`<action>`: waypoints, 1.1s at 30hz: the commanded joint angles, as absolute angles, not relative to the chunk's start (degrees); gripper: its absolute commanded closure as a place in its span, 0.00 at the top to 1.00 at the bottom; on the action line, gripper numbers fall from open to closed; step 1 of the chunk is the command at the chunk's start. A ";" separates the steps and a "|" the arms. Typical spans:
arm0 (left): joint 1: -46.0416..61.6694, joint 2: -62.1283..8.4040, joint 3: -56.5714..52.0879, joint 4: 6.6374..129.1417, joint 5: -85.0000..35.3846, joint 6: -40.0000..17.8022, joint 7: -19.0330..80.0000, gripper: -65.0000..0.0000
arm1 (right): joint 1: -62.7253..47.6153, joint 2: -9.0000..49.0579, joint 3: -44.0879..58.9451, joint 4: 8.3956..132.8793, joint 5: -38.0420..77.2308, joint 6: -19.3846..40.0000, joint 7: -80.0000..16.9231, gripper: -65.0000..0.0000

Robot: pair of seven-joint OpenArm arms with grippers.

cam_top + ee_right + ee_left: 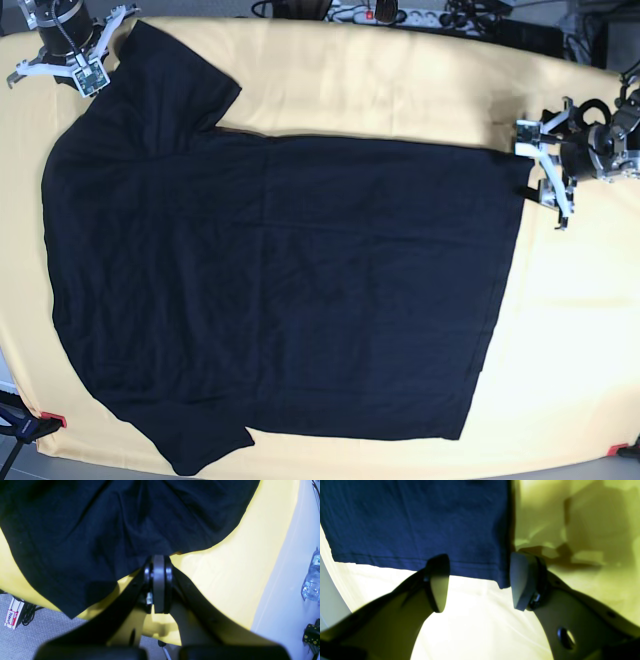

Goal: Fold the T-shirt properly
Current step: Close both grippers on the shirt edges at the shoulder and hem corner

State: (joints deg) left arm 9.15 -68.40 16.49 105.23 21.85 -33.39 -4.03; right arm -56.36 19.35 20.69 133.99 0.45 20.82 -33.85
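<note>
While the T-shirt (280, 290) is spread flat over the yellow cloth (400, 90), collar end toward the base view's left, its lower sleeve ends just above the bottom edge and the collar cannot be made out. The left gripper (480, 582) is seen with jaws wide apart, straddling the hem corner, nothing clamped. The right gripper (158, 562) is seen with pads pressed together above the edge of the shirt; no fabric is pinched between them. A water bottle (311, 582) is cropped at the right wrist view's edge
</note>
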 commanded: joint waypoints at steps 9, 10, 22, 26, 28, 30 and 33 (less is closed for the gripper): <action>8.86 -69.52 15.86 102.17 22.94 -35.68 -9.37 0.59 | -56.99 19.86 21.06 135.00 0.03 20.38 -33.41 0.00; 8.86 -69.49 15.86 101.49 23.64 -35.94 -10.76 0.59 | -56.99 19.86 21.06 135.00 0.05 20.38 -33.39 0.00; 8.82 -65.49 15.86 99.88 26.30 -32.16 -13.32 0.59 | -56.99 19.86 21.04 135.00 0.23 20.36 -33.19 0.00; 8.80 -65.25 15.86 99.88 26.33 -32.14 -13.30 0.59 | -56.99 19.86 21.06 135.00 0.23 20.36 -33.19 0.00; 8.49 -65.23 15.86 99.88 26.33 -32.14 -13.30 0.58 | -56.99 19.86 21.06 135.00 0.23 20.36 -33.19 0.00; 8.16 -65.23 15.86 99.88 26.33 -32.18 -13.30 0.55 | -56.99 19.86 21.06 135.00 0.23 20.36 -33.19 0.00; 8.03 -65.23 15.86 99.85 26.30 -32.62 -13.30 0.55 | -56.99 19.86 21.06 135.00 0.23 20.36 -33.19 0.00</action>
